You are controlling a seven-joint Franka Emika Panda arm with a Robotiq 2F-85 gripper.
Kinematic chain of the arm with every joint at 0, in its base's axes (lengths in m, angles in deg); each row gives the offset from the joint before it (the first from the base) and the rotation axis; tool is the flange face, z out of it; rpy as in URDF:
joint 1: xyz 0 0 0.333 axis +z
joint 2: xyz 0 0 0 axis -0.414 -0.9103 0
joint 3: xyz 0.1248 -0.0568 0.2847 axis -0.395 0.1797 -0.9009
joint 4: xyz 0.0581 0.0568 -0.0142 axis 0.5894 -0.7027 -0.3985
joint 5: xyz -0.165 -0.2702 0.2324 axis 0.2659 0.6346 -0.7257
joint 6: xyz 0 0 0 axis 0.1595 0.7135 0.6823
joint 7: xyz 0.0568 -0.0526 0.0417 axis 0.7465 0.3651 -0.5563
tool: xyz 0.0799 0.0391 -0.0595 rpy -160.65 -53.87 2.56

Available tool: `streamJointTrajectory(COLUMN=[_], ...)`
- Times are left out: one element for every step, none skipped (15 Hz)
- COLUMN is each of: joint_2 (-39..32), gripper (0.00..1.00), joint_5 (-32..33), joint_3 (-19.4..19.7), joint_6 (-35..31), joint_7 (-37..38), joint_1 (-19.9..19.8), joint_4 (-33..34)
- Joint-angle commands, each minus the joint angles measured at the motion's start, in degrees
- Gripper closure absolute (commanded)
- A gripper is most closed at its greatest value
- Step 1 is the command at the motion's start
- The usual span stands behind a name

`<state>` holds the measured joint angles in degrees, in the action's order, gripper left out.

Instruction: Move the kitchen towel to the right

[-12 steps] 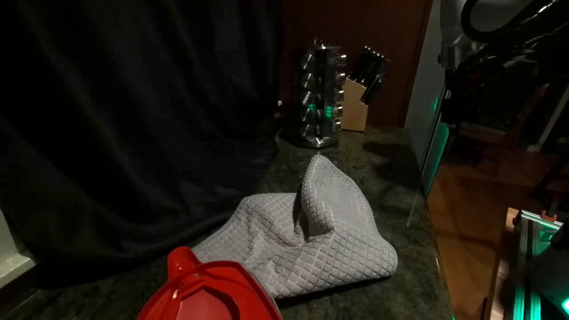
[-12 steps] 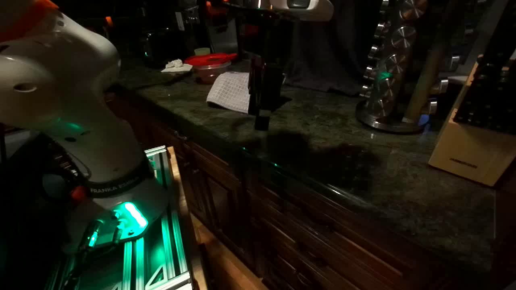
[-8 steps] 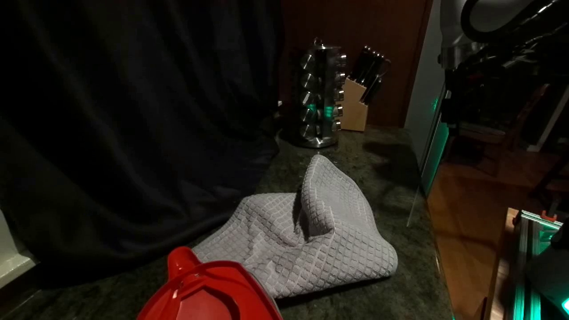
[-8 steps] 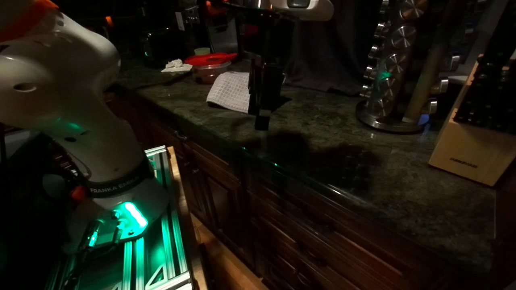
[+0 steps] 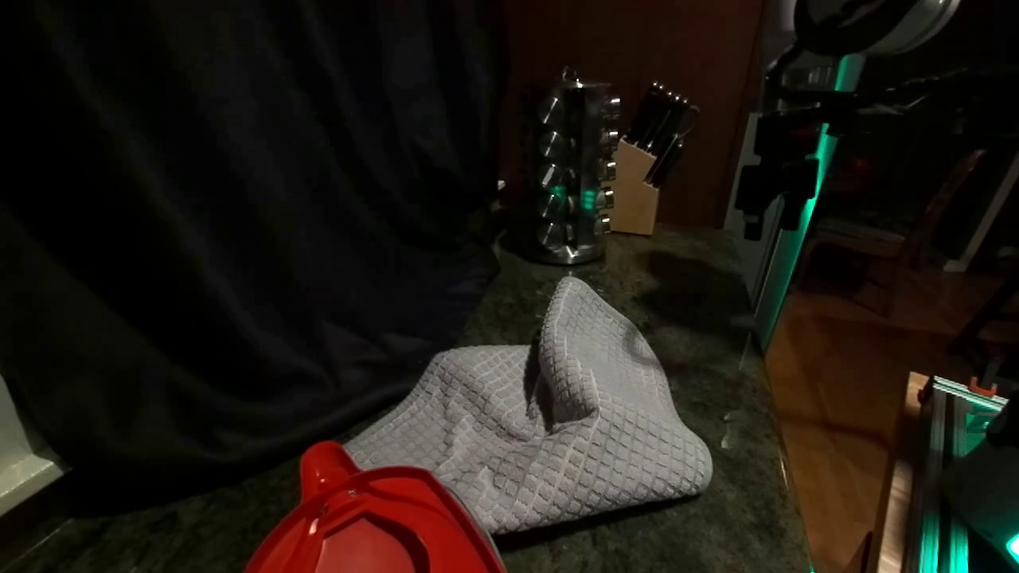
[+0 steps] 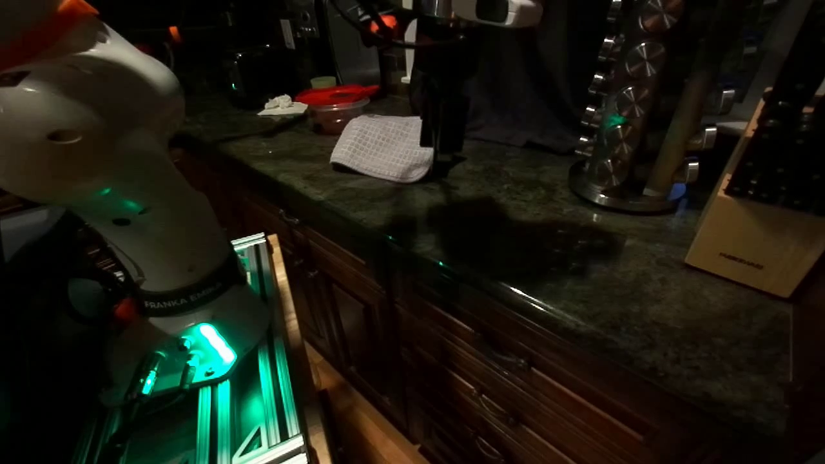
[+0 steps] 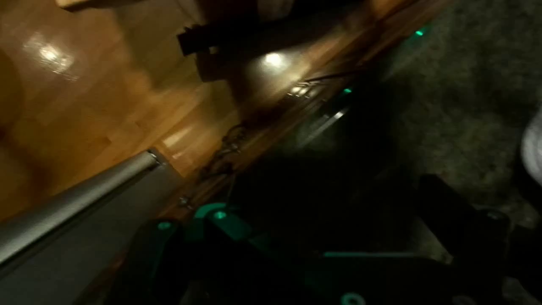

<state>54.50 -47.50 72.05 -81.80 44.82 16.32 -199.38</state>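
Observation:
The kitchen towel is a light grey, waffle-textured cloth, crumpled with one raised fold. It lies on the dark stone counter in both exterior views (image 5: 557, 446) (image 6: 383, 148). In the wrist view a pale sliver of the towel (image 7: 534, 148) shows at the right edge. My gripper is black and hangs pointing down in both exterior views (image 5: 772, 219) (image 6: 445, 145). It is apart from the towel, above the counter's front-edge side, and covers part of the towel's outline in an exterior view. In the wrist view the fingers (image 7: 326, 199) are wide apart with nothing seen between them.
A container with a red lid (image 5: 374, 525) (image 6: 338, 96) stands against the towel's near end in an exterior view. A metal spice rack (image 5: 569, 175) (image 6: 631, 129) and a knife block (image 5: 635, 191) (image 6: 751, 245) stand further along. A dark curtain (image 5: 239, 199) hangs behind the counter.
My gripper has moved in over the counter, leftward in an exterior view and slightly right and back in another, uncovering more of the towel. The towel has not moved.

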Motion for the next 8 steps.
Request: streamJointTrajectory(joint_2=[-8.07, -9.66, -11.34, -12.94, -14.23, -15.85, -17.24, -18.38], gripper=[0.00, 0.00, 0.00, 0.00, 0.00, 0.00, 0.00, 0.00], joint_5=[-11.59, -15.55, -19.32, -22.89, -26.00, -28.19, -30.18, -31.52], joint_3=[0.69, 0.79, 0.83, 0.73, 0.55, 0.01, -0.45, -0.91], joint_6=[-4.69, -5.67, -6.52, -6.35, -6.58, -6.54, -6.48, -6.42], joint_7=[-2.03, -3.06, -3.96, -4.98, -6.50, -7.17, -7.78, -8.21], joint_1=[5.77, 7.37, 8.60, 9.71, 10.62, 11.19, 11.58, 11.81], joint_4=[5.88, 7.20, 8.46, 9.99, 11.19, 12.41, 13.54, 14.46])
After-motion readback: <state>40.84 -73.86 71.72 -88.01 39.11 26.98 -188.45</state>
